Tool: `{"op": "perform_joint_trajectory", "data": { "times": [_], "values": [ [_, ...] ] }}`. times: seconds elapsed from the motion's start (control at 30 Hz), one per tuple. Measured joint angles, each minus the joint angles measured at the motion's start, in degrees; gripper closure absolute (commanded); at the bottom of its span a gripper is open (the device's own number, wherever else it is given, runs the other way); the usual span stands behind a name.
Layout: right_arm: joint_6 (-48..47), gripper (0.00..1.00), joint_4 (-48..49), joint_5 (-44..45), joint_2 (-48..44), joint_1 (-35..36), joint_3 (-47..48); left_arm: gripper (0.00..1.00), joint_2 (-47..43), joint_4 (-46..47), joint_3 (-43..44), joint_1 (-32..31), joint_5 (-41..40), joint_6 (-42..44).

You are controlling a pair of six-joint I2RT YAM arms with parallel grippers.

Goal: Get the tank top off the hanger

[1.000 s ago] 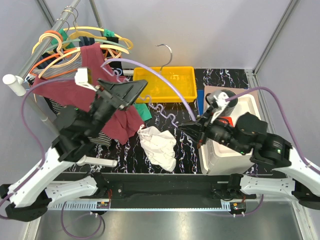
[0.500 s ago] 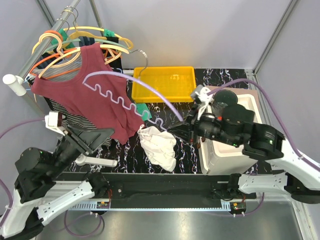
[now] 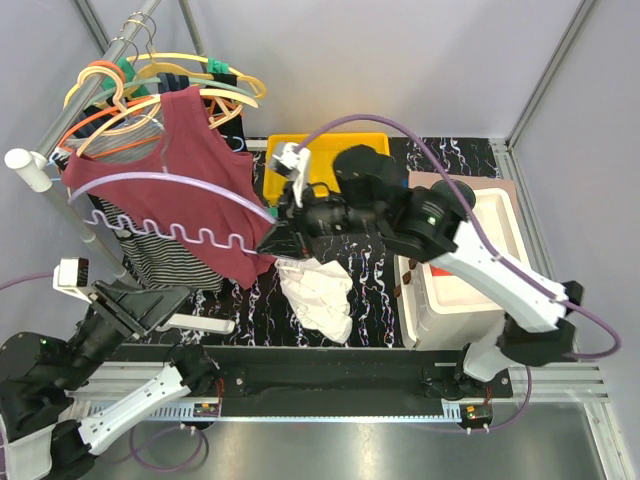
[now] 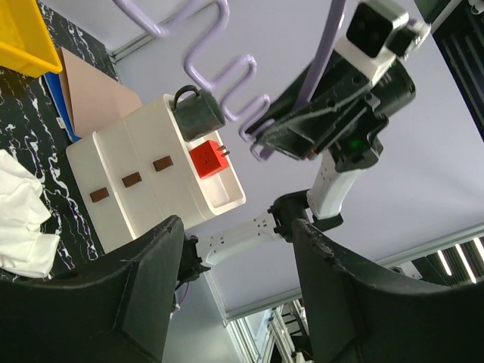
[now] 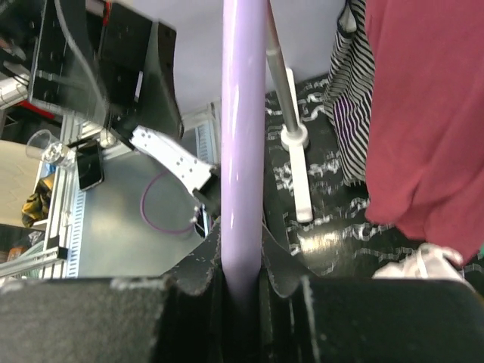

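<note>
Top external view: we see our right gripper [image 3: 268,242] clamped on one end of the lavender wavy-barred plastic hanger [image 3: 185,237], whose long axis runs leftward from it across the maroon tank top [image 3: 190,165]. Our left gripper [image 3: 175,296], fingers apart and empty, sits short of the cloth, farther off.

Black marbled tbl [image 3: 375,290], white veins. Yellow bin [image 3: 318,150] at back centre. Crumpled white cloth [image 3: 318,295] front-centre. White drawer unit [image 3: 450,300] on R side, just beside cloth; tan board [image 4: 94,102] lies flat behind it. Rack's white foot [image 3: 200,322] front-L, near edge.
</note>
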Motion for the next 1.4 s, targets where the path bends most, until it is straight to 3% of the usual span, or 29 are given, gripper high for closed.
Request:
{"op": "perform_joint_trajectory", "data": {
  "times": [0.5, 0.97, 1.4],
  "values": [
    [-3.56, 1.00, -5.62, -2.91, 29.75, -0.76, 36.72, 0.41, -3.21, -4.35, 2.05, 0.20, -1.29, -1.14],
    [-6.19, 1.00, -7.08, -5.40, 33.51, -0.61, 43.45, 0.42, -3.21, -4.55, 2.40, 0.96, -1.62, -1.49],
    [-4.02, 1.00, -3.89, -5.81, 39.15, 0.59, 43.91, 0.42, -3.69, -4.81, 4.31, 2.95, 0.74, -1.64]
  ]
}}
